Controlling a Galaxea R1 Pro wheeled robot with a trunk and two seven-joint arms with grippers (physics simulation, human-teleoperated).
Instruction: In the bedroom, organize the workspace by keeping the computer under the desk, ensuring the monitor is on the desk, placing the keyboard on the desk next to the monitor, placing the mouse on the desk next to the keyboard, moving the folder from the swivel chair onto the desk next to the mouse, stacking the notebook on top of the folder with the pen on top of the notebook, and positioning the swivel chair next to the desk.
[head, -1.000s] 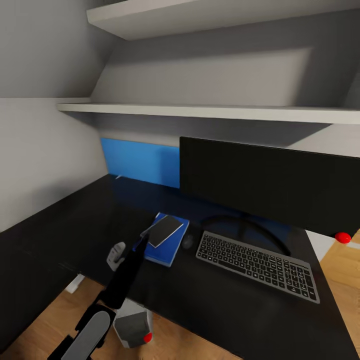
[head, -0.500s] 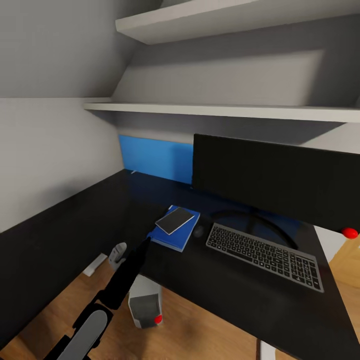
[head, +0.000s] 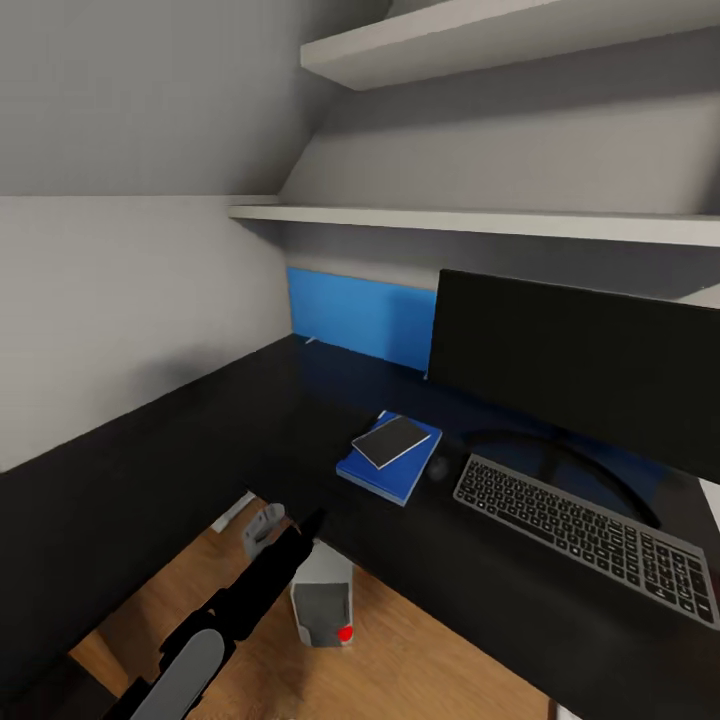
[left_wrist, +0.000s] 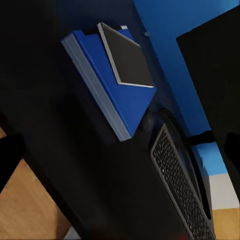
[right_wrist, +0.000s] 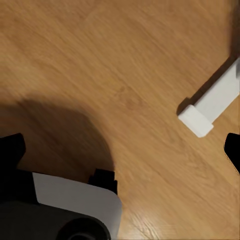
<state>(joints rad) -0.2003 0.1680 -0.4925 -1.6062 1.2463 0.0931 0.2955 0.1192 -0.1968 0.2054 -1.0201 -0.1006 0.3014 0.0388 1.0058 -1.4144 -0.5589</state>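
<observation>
My left gripper (head: 300, 528) hangs open and empty, notebook (head: 391, 441) stacked on folder (head: 385, 470) just ahead, awaiting the pen.

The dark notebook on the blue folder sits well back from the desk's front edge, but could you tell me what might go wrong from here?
1. The thin dark notebook lies skewed on the bright blue folder, not squared; a nudge could slide it off.
2. The stack sits well back from the front edge of the black-topped desk, but a passing left arm might still knock it out of place.
3. The small white-grey computer tower stands near the arm's path below the desk and could be bumped.
</observation>
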